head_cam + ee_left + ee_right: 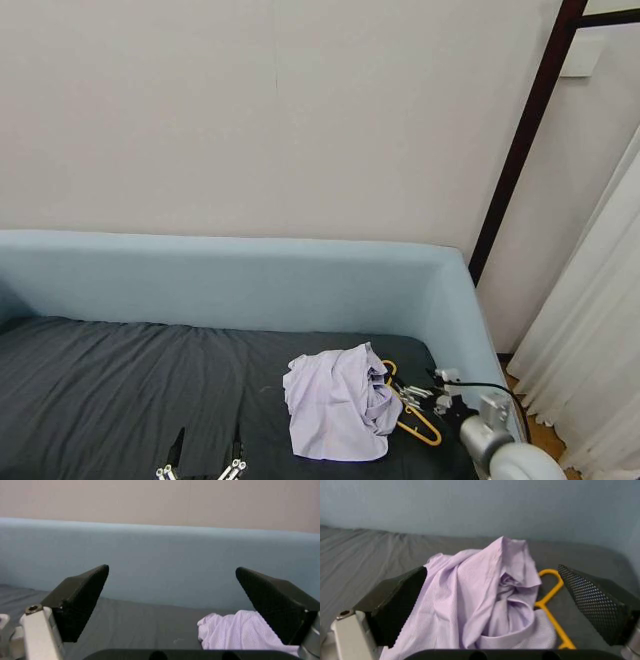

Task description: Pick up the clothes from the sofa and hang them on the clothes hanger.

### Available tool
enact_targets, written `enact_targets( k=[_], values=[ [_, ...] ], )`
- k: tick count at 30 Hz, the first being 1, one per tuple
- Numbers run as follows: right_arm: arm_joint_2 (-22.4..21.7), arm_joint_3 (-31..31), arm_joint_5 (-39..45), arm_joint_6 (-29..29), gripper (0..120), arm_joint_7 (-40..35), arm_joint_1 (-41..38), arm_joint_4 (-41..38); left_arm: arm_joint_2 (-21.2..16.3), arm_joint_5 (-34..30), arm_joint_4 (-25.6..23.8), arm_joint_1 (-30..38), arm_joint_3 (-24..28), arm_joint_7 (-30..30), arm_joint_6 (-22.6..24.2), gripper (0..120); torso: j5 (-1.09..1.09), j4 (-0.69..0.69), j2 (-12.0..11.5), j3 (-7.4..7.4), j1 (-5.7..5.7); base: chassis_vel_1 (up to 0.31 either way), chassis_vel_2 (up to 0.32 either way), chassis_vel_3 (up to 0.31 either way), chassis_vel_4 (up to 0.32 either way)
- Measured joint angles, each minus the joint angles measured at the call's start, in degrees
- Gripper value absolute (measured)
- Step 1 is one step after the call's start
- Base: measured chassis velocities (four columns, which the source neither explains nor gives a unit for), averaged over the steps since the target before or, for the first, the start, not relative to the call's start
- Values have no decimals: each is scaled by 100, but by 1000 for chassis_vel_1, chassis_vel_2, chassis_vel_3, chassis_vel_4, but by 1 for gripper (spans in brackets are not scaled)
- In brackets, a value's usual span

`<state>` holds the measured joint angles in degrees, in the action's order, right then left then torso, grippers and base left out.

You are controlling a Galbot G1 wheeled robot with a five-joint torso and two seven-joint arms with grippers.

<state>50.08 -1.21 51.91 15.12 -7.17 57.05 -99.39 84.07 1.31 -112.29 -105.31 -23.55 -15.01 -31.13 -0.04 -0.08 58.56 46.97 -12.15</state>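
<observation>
shirt (335, 405) crumpled at sofa (120, 390) seat's right end, over yellow hanger (422, 428) | right gripper (491, 570) spread wide facing it, left gripper (172, 569) also released | we should pinch a raised fold, clear of the hanger

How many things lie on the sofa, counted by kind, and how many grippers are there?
lilac shirt: 1
yellow hanger: 1
grippers, both open: 2 (left gripper, right gripper)
Total: 4
</observation>
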Motion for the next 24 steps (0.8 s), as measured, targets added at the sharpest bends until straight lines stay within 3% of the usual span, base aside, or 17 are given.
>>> enact_targets(
  k=[5,10,22,24],
  values=[
    [522,909,3,71,100,4,-1078,1041,193,92,73,-37,-24,-12,-67,100,0,1,0,0,0,0,0,0,0],
    [1052,1281,-148,16,100,99,-1703,1976,334,97,76,-52,-81,-27,-81,100,-2,0,0,0,0,0,0,0,0],
    [1752,1417,-666,-174,100,169,-2219,3247,377,94,45,-173,-180,-42,-150,100,-2,0,1,-1,0,0,0,0,0],
    [1795,1418,-697,-176,94,168,-2250,3350,394,96,31,-188,-181,-45,-153,100,-2,1,1,-1,0,0,0,0,0]
  ],
)
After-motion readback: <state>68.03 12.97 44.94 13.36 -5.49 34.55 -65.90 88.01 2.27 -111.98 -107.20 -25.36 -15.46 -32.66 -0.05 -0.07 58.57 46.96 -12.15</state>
